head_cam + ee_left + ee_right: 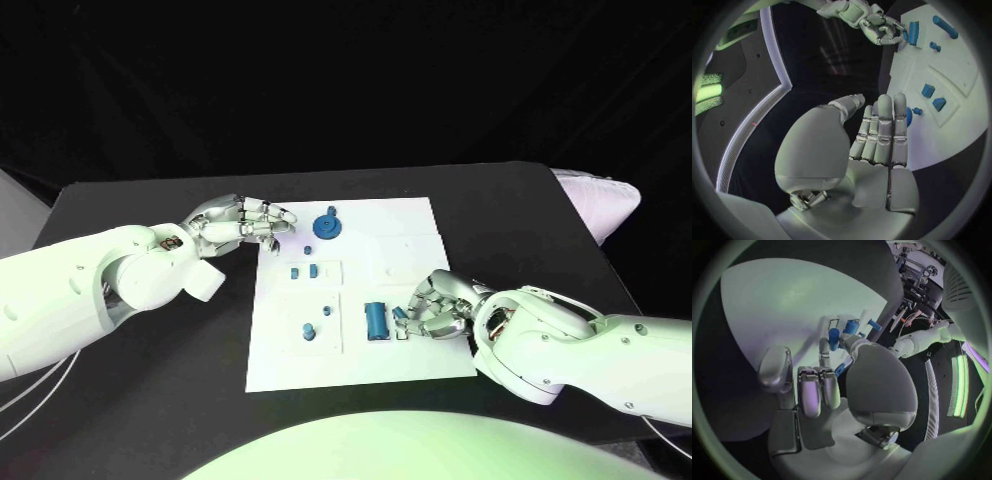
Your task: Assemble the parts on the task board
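Task board (353,350) centred on table (144,200); blue parts on it.
Right hand (437,308) pinches a small blue part (400,314) beside the long part (376,320); left wrist view shows left hand (879,135) flat, empty, fingers straight.

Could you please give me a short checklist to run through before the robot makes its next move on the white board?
1. White rectangular task board lies flat on the black table: ok.
2. Left hand holds nothing, fingers straight at the board's far left edge: ok.
3. Round blue disc part sits free beside the left hand, untouched: ok.
4. Right hand has a secure hold on a small blue piece: cannot tell.
5. Long blue block part beside the right hand is seated: cannot tell.
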You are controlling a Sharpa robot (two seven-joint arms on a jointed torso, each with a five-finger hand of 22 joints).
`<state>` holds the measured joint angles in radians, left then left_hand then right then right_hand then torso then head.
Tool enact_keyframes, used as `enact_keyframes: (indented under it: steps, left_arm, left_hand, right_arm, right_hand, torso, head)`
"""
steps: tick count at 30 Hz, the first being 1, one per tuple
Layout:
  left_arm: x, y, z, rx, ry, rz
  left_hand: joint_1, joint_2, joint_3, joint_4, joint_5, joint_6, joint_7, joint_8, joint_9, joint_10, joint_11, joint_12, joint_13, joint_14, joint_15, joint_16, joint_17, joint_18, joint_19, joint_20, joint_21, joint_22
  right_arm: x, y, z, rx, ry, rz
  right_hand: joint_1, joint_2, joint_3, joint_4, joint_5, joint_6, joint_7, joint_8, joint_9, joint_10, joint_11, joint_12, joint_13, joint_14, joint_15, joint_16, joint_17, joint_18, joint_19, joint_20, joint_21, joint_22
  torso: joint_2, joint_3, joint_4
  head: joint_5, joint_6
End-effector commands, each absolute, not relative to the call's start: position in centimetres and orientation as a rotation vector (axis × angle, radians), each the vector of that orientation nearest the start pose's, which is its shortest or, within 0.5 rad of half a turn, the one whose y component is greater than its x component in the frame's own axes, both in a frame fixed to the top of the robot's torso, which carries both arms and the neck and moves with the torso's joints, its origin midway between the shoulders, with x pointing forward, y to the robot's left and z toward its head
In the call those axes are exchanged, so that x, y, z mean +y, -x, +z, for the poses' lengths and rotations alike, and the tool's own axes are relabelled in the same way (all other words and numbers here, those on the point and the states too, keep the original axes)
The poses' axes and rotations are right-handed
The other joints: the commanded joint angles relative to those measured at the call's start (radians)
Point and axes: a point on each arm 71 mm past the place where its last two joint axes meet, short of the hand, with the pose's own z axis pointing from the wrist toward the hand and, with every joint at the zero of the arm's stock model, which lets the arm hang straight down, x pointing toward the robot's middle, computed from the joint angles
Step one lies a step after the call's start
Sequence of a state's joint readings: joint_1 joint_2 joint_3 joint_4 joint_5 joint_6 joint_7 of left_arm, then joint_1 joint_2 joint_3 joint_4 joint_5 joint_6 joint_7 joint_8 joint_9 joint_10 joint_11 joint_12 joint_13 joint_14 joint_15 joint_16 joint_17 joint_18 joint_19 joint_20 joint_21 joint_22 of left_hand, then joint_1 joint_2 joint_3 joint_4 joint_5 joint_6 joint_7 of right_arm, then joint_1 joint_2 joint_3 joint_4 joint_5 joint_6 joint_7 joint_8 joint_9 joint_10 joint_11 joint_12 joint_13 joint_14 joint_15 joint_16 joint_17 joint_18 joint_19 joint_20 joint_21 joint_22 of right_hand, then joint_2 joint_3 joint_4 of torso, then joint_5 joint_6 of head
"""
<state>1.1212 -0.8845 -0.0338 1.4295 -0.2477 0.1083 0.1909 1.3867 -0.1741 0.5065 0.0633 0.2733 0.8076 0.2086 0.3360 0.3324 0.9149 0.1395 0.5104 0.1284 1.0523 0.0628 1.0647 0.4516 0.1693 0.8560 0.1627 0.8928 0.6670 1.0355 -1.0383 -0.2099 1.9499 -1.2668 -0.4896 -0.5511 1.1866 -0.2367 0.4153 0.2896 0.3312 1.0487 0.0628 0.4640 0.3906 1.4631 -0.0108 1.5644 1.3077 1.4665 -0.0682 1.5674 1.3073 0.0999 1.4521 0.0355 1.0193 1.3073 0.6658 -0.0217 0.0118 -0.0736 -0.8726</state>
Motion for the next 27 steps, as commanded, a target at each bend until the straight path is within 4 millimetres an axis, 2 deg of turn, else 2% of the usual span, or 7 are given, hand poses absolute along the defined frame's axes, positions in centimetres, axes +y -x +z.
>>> enact_keyframes:
  steps: [1, 27]
  left_arm:
    - [23.05, -47.26, -23.09, 1.929, 0.910, -1.586]
    - [23.08, -47.24, -23.10, 1.932, 0.910, -1.584]
  left_hand:
    - [0.002, 0.004, 0.005, 0.000, 0.005, -0.001, 0.003, 0.007, -0.001, -0.006, 0.000, 0.005, -0.001, -0.002, 0.000, -0.003, -0.001, 0.014, 0.003, -0.004, 0.005, 0.002]
    - [0.001, 0.004, 0.005, 0.001, 0.005, -0.001, 0.003, 0.007, -0.001, -0.006, 0.000, 0.005, -0.001, -0.003, 0.000, -0.003, -0.001, 0.014, 0.002, -0.003, 0.006, 0.002]
  right_arm:
    - [-20.35, -33.75, -27.66, 2.090, -0.359, 0.515]
    - [-20.20, -33.91, -27.94, 2.085, -0.363, 0.538]
  right_hand:
    - [-0.013, 0.001, -0.007, -0.001, -0.003, 0.005, -0.005, -0.003, 0.001, 0.108, -0.004, 0.006, 0.263, 0.104, -0.006, 0.003, 0.264, -0.014, 0.005, 0.000, 0.004, 0.111]
    - [-0.023, 0.001, -0.015, -0.001, -0.003, 0.006, -0.005, -0.004, 0.001, 0.108, -0.004, 0.006, 0.263, 0.104, -0.006, 0.003, 0.264, -0.016, 0.008, 0.000, 0.014, 0.114]
  torso:
    - [0.000, -0.0001, -0.0007]
    - [0.000, -0.0007, -0.0001]
  head:
    - [0.001, 0.000]
    - [-0.005, 0.000]
